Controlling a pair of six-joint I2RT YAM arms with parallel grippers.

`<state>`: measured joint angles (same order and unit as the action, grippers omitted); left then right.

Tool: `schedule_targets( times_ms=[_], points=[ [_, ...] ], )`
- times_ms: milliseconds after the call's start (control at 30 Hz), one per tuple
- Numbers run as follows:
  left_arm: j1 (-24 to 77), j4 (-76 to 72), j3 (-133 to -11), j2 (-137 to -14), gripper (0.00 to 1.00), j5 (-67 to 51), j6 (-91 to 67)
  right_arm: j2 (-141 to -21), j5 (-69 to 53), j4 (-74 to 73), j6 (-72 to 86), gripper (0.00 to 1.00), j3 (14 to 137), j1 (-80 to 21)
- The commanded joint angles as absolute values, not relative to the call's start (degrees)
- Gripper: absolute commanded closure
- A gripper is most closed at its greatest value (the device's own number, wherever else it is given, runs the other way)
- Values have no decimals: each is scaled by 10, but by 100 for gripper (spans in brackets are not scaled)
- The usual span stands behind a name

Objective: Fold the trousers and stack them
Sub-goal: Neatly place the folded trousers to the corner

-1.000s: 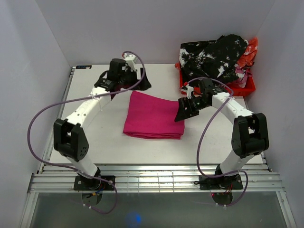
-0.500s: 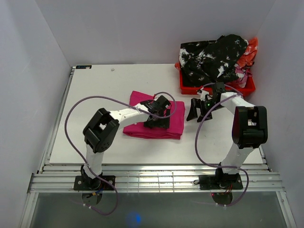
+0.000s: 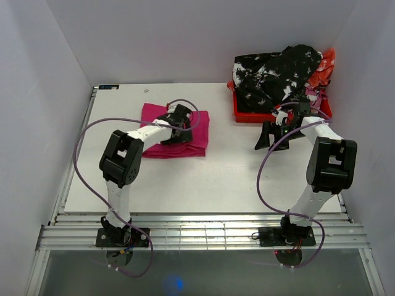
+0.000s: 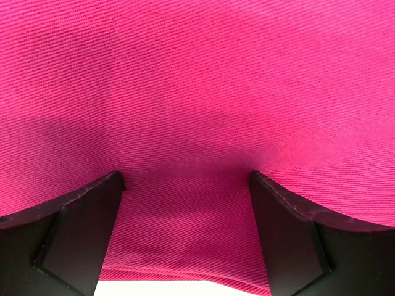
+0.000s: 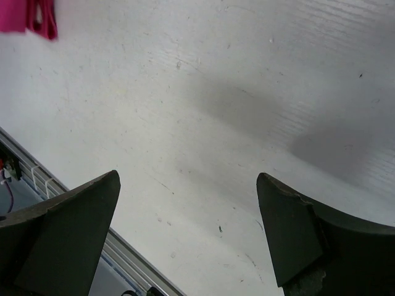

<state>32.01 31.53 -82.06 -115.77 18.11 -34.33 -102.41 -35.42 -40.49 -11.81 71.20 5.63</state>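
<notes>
The magenta-pink trousers [image 3: 196, 134] lie folded into a flat rectangle on the left-centre of the white table [image 3: 222, 179]. My left gripper [image 3: 178, 127] rests on top of the fold. In the left wrist view its black fingers [image 4: 74, 228] stand wide apart, pressed against the ribbed pink cloth [image 4: 197, 92], with nothing pinched between them. My right gripper [image 3: 269, 135] hangs open above bare table in front of the crate. The right wrist view shows its gripper [image 5: 188, 191] empty and a corner of the trousers [image 5: 24, 15] far off.
A red plastic crate [image 3: 248, 115] stands at the back right, heaped with black-and-white and orange clothes [image 3: 278, 74]. Grey walls close in the left, back and right sides. A metal rail [image 3: 197, 231] runs along the near table edge, also seen as the rail [image 5: 37, 179].
The folded trousers have slid left and back across the table with my left gripper lying on them. My right gripper has drawn away to the right, toward the crate.
</notes>
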Motion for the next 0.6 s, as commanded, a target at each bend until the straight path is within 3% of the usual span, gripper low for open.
schedule_targets(
  times_ms=[0,267,567],
  points=[
    [230,369,-787,-1218,7,229,-263,-1014,-384,-441,-161,3,730,58],
    [113,392,-851,-1256,7,99,-126,-1022,-374,-475,-205,3,741,64],
    [26,426,-974,-1333,9,71,-58,-1024,-360,-485,-227,2,733,67]
  ],
)
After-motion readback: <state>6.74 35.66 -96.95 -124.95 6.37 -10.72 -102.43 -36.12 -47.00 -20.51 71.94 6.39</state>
